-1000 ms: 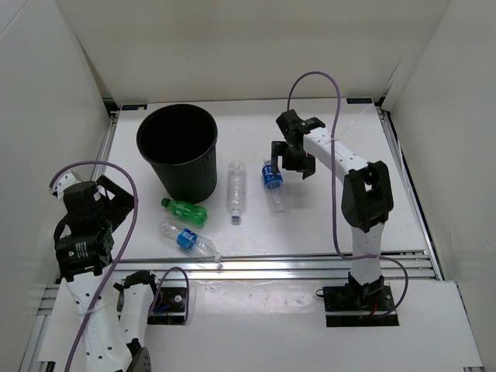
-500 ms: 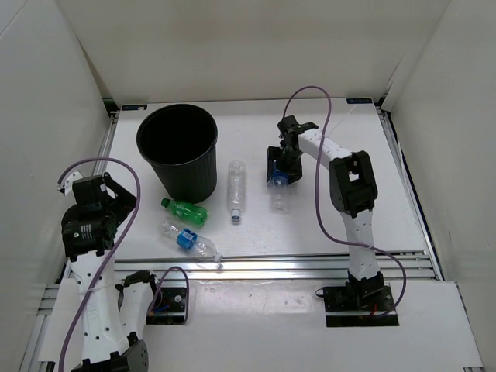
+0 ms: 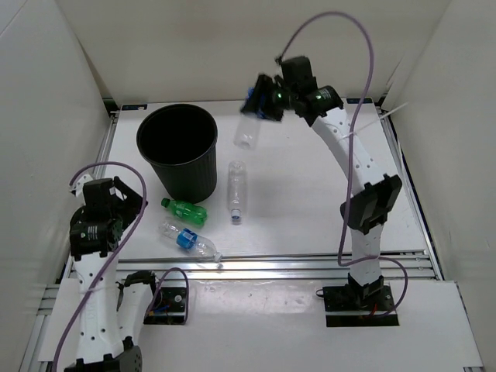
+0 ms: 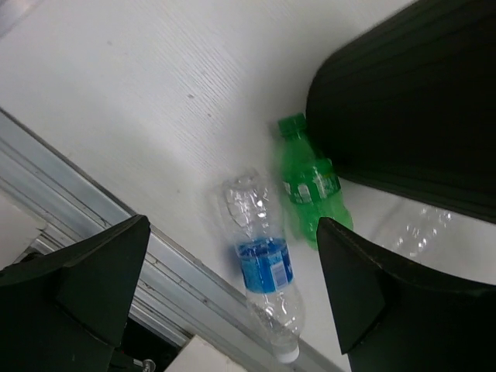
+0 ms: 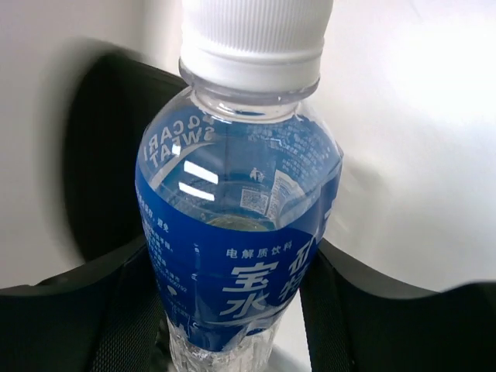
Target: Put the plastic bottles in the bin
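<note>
My right gripper [image 3: 266, 98] is raised high over the back of the table, shut on a clear bottle with a blue label [image 3: 246, 133] that hangs just right of the black bin [image 3: 177, 152]. In the right wrist view that bottle [image 5: 240, 225] fills the frame, white cap toward the camera, with the right gripper [image 5: 236, 325] clamped on both its sides. On the table lie a plain clear bottle [image 3: 235, 190], a green bottle [image 3: 184, 209] and another blue-label bottle [image 3: 188, 240]. My left gripper [image 3: 124, 205] hovers open at the left, above the blue-label bottle [image 4: 263, 267] and the green bottle [image 4: 310, 186].
White walls close in the table on the left, back and right. An aluminium rail [image 3: 310, 267] runs along the near edge. In the left wrist view the bin [image 4: 418, 101] looms at the upper right, with the plain clear bottle [image 4: 422, 229] behind it.
The right gripper has shut on the blue-label bottle and lifted it from the table, up and back-left toward the bin. The left arm has shifted slightly right, staying open.
</note>
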`<control>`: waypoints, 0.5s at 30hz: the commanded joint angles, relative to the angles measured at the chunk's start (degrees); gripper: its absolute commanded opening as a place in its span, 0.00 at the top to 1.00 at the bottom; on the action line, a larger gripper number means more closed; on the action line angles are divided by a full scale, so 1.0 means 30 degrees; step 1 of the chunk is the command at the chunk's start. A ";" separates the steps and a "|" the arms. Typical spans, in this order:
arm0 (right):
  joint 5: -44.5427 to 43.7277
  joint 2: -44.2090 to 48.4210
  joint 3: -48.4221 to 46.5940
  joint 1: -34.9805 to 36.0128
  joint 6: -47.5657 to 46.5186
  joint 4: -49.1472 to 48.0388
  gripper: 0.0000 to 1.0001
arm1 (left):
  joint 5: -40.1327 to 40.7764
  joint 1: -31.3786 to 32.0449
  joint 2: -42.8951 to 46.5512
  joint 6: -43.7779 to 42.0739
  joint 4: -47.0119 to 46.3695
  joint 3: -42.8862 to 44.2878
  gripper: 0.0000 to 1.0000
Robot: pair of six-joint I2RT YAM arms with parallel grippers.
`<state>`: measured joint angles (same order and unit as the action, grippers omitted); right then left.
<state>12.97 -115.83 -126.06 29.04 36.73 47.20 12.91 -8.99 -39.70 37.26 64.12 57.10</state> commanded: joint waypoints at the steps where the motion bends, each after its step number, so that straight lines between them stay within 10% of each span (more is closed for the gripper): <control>1: 0.0075 -0.0169 -0.4550 0.1802 -0.0078 -0.3831 0.54 | -0.2074 0.0596 -0.0944 -0.0436 -0.0513 0.0566 0.00; 9: -0.3201 -0.3925 -0.7370 0.5198 -0.1719 -1.2361 0.46 | -0.2107 0.1416 -0.1121 0.0179 0.0891 -0.0489 0.00; 10: -0.4168 -0.4103 -0.7375 0.5755 -0.2335 -1.2857 0.41 | -0.2105 0.1416 -0.1121 0.0179 0.0893 -0.0692 0.00; 12: -0.6126 -0.4105 -0.6906 0.7191 -0.3769 -1.3680 0.00 | -0.2105 0.1416 -0.1326 0.0179 0.0661 -0.0870 0.00; 15: -0.7366 -0.2564 -0.8478 0.7870 -0.6267 -1.0656 0.00 | -0.2720 0.1416 -0.1502 0.0909 0.0454 -0.1309 0.00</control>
<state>-1.41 -129.29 -147.13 49.98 26.57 13.96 6.15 -5.02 -43.90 38.06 65.69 53.84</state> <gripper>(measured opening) 0.997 0.998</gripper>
